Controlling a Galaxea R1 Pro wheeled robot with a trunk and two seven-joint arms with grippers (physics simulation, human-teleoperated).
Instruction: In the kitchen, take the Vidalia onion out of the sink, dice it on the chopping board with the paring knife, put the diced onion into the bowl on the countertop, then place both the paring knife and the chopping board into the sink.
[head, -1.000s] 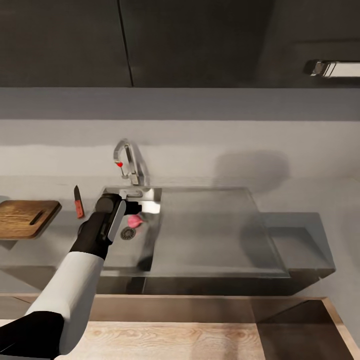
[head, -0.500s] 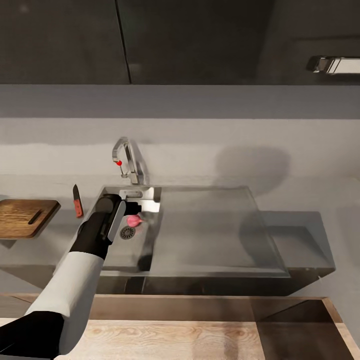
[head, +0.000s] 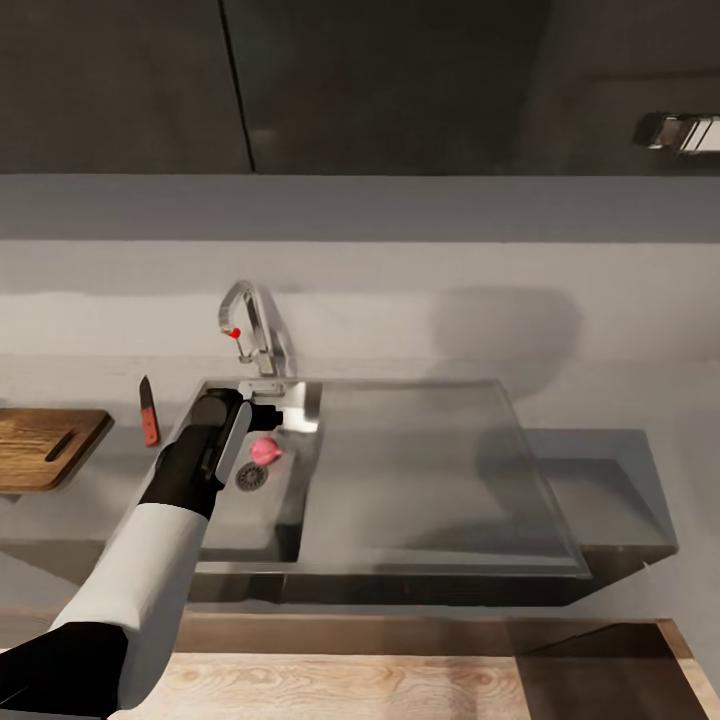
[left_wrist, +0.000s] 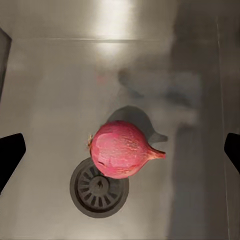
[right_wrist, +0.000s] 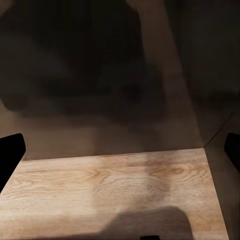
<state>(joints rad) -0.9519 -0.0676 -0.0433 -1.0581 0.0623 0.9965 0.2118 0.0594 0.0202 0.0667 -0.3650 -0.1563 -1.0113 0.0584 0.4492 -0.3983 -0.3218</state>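
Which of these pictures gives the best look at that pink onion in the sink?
The left wrist view: the Vidalia onion sits large and sharp between the open end effector fingers, beside the drain. In the head view the onion is a small pink blob near the left end effector.

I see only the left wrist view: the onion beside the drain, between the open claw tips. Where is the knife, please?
Observer: The knife lies on the counter, left of the sink and apart from it.
Operator: And the board?
Observer: The board lies farther left, beyond the knife; the head view's edge cuts it off.
Operator: What is the right claw doing?
Observer: The right claw is open, holding nothing, over a pale wooden surface.
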